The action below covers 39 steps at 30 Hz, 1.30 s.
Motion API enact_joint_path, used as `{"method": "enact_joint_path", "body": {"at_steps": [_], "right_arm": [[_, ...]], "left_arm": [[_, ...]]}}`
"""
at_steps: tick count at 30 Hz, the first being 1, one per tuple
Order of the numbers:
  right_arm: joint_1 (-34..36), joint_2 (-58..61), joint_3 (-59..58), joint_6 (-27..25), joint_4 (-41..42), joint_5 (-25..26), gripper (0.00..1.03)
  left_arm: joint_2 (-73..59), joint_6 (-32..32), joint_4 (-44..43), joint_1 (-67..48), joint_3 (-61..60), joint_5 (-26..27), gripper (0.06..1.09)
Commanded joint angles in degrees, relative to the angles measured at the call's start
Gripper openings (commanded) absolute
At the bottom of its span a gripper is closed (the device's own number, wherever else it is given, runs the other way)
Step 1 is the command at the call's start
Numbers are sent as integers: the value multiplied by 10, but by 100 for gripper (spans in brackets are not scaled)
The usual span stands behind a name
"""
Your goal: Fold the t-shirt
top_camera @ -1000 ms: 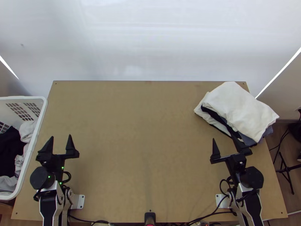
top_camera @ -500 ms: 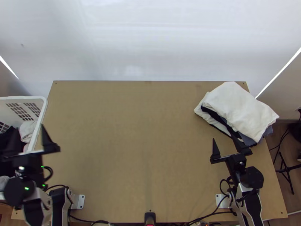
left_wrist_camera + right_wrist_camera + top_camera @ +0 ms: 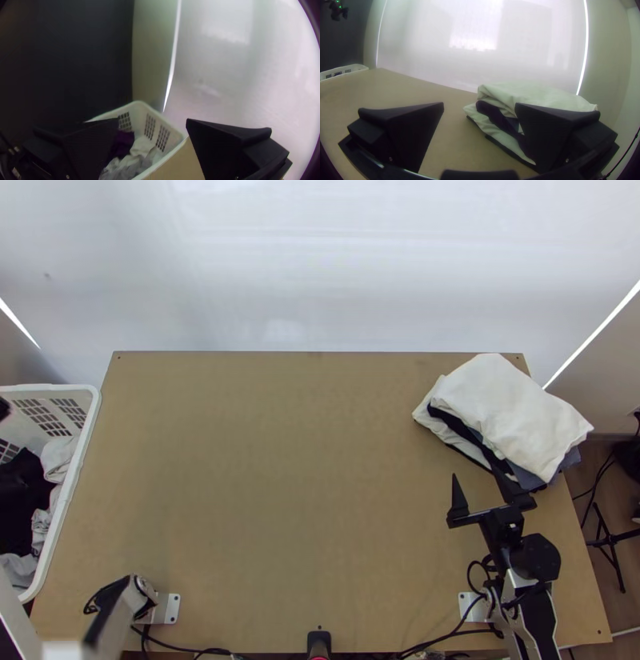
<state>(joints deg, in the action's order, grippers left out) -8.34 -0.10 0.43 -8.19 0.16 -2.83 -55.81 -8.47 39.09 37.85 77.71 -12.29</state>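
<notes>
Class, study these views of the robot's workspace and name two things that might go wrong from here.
The clothes lie jumbled together in the basket, so the left gripper might lift several at once.

The folded stack juts past the edge of the table, close to the right gripper; a nudge could tip it off.

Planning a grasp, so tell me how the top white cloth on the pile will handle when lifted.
The white cloth will probably sag, as its edges droop softly over the layers beneath. It may drag the dark cloth under it, since they touch.
</notes>
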Motion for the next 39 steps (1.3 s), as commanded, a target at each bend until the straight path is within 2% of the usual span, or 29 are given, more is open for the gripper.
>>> {"method": "enact_joint_path", "body": {"at_steps": [1, 5, 9, 12, 22, 25, 29, 38, 39], "right_arm": [[0, 1, 0, 0, 0, 0, 99], [0, 1, 0, 0, 0, 0, 99], [0, 0, 0, 0, 0, 0, 99], [0, 0, 0, 0, 0, 0, 99], [0, 0, 0, 0, 0, 0, 99], [0, 0, 0, 0, 0, 0, 99], [0, 0, 0, 0, 0, 0, 99], [0, 0, 0, 0, 0, 0, 99], [0, 0, 0, 0, 0, 0, 99]], "left_arm": [[-219, -26, 162, 144, 146, -17, 104], [-316, 47, 139, 188, 155, -18, 104], [-407, 151, 13, 222, 148, -16, 104], [-499, 208, -18, 242, 181, -2, 104], [-848, 327, -9, 279, 500, 1, 104], [-897, 369, -28, 279, 528, 1, 104], [-926, 391, -34, 275, 530, 1, 104], [-979, 389, -29, 271, 525, 2, 103], [-987, 386, -40, 270, 524, 1, 94]]}}
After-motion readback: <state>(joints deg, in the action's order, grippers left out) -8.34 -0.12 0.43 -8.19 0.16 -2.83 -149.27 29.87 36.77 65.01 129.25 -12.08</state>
